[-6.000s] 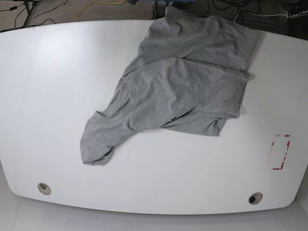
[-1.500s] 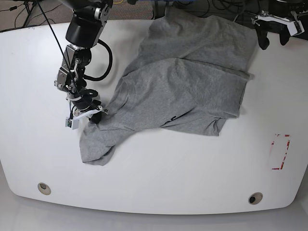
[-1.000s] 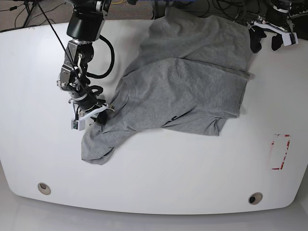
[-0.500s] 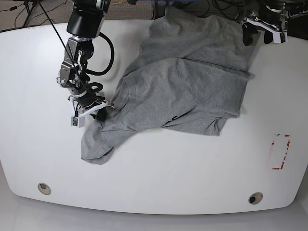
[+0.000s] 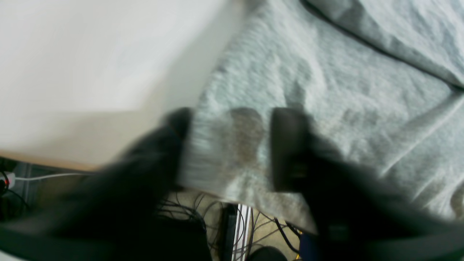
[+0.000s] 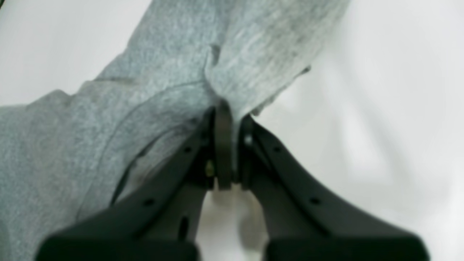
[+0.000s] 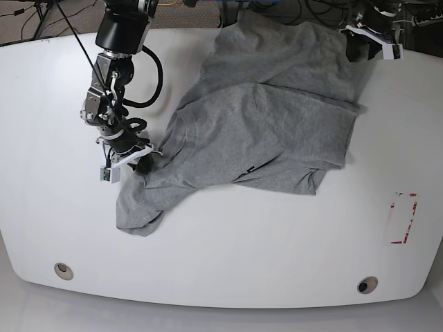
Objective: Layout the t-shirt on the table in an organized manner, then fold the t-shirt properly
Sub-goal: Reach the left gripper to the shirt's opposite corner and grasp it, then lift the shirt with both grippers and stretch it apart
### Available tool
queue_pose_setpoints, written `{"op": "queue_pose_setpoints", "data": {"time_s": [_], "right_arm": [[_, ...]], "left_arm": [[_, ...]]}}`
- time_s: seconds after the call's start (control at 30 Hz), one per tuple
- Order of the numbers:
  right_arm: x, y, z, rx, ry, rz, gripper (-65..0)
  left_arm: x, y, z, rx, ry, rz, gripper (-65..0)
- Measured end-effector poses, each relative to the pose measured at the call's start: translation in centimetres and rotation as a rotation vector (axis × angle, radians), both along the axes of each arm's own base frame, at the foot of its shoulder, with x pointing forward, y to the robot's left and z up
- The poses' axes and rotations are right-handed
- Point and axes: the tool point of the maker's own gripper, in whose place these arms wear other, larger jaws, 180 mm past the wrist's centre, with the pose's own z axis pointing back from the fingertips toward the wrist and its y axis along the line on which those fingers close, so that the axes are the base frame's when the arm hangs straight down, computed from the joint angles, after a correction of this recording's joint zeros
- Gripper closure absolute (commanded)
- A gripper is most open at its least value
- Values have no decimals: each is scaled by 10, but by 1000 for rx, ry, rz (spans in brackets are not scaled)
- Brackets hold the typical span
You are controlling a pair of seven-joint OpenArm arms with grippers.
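Note:
The grey t-shirt (image 7: pixel 270 124) lies crumpled on the white table (image 7: pixel 242 242), and its far part reaches the table's back edge. My right gripper (image 7: pixel 144 164) is at the shirt's left side. In the right wrist view this gripper (image 6: pixel 230 119) is shut, pinching a fold of the t-shirt (image 6: pixel 145 108). My left gripper (image 7: pixel 367 47) sits at the shirt's far right corner. In the blurred left wrist view its fingers (image 5: pixel 286 145) stand apart, straddling the t-shirt (image 5: pixel 326 72) edge where it hangs past the table (image 5: pixel 90 54), so the left gripper (image 5: pixel 232 141) is open around cloth.
Two metal grommets (image 7: pixel 64 270) (image 7: pixel 367 285) sit near the front edge. A red-and-white mark (image 7: pixel 403 218) is at the right. Cables (image 7: pixel 304 10) lie on the floor beyond the far edge, also under the left gripper as cables (image 5: pixel 203 224).
The left gripper has come left onto the shirt's far right corner and its jaws have narrowed. The right gripper has come down and across to the shirt and closed on the cloth.

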Motion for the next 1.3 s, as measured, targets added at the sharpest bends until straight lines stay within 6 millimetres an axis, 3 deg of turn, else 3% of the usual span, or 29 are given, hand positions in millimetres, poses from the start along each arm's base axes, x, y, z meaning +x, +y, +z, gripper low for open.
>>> {"op": "queue_pose_setpoints", "data": {"time_s": [0.07,0.47,0.73,1.03,1.3], "right_arm": [[0,-1,5,-7,-15,0,-2],[-9,-4,40,-62,-107,9,-2],[-11,-6,90,-135,-233,21,-2],[-9,-15,145,-228,-367,34,-2],[0,-29,167,-298,-408,47,-2]], "left_arm": [[1,1,-2,-1,2,2,0],[11,-3,5,21,3,-42,0],[50,1,52,99,-137,-114,0],[59,45,78,211,-176,-15,0],[74,91,101,301,-169,48,0]]}}
